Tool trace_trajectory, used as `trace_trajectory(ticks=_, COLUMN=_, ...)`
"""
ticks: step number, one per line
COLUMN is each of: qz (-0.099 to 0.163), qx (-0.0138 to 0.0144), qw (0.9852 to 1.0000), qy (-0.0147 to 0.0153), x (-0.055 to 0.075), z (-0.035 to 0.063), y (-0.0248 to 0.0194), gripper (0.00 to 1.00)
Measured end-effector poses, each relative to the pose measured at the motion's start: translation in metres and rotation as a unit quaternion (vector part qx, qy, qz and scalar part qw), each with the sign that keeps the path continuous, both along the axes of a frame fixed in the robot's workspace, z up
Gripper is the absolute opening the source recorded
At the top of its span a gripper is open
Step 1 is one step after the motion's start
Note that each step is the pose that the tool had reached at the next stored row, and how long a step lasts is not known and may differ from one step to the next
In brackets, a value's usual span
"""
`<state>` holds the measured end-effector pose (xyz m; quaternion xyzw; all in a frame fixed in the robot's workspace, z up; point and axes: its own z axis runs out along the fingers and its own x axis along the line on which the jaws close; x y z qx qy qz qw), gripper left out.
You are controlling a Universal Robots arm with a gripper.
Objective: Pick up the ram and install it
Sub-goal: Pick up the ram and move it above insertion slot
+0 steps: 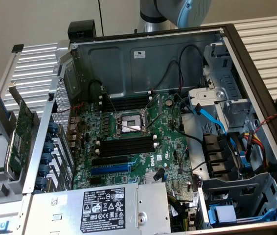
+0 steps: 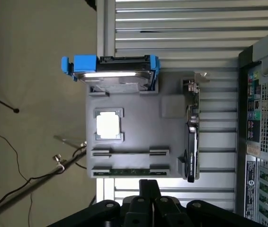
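So the gripper (image 2: pixel 149 183) was hanging over the parts tray (image 2: pixel 138 109) beside the PC case (image 2: pixel 266 118), fingers pinched together with nothing between them. The ram (image 2: pixel 129 171) sat on edge in the holder closest to the fingertips, just ahead of them, not touched yet. Further out from the gripper were the processor (image 2: pixel 108 125) and then the hard drive (image 2: pixel 115 75), with the expansion card (image 2: pixel 193 137) off to one side. The stick looked light and stiff, but thin and probably easy to damage. The safe bet seemed to be pinching it across its flat faces near the middle of the top edge, staying off the contacts and not squeezing hard on the chips.
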<state>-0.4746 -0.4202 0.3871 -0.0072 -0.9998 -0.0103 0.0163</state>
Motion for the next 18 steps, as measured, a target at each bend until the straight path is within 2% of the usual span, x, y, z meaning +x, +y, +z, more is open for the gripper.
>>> trace_trajectory(ticks=4, qz=0.000, qx=0.0001, qw=1.0000, qy=-0.0001, x=0.0000, z=-0.0001, y=-0.0012, gripper=0.10)
trace_trajectory(ticks=8, qz=0.001, qx=0.0001, qw=1.0000, qy=-0.0024, x=0.0000, z=-0.0002, y=-0.0013, gripper=0.10)
trace_trajectory(ticks=13, qz=0.044, qx=0.0002, qw=0.9990, qy=-0.0025, x=-0.0002, z=-0.0005, y=-0.0013, gripper=0.10)
trace_trajectory(ticks=18, qz=0.089, qx=0.0003, qw=0.9960, qy=-0.0024, x=-0.0002, z=-0.0006, y=-0.0013, gripper=0.10)
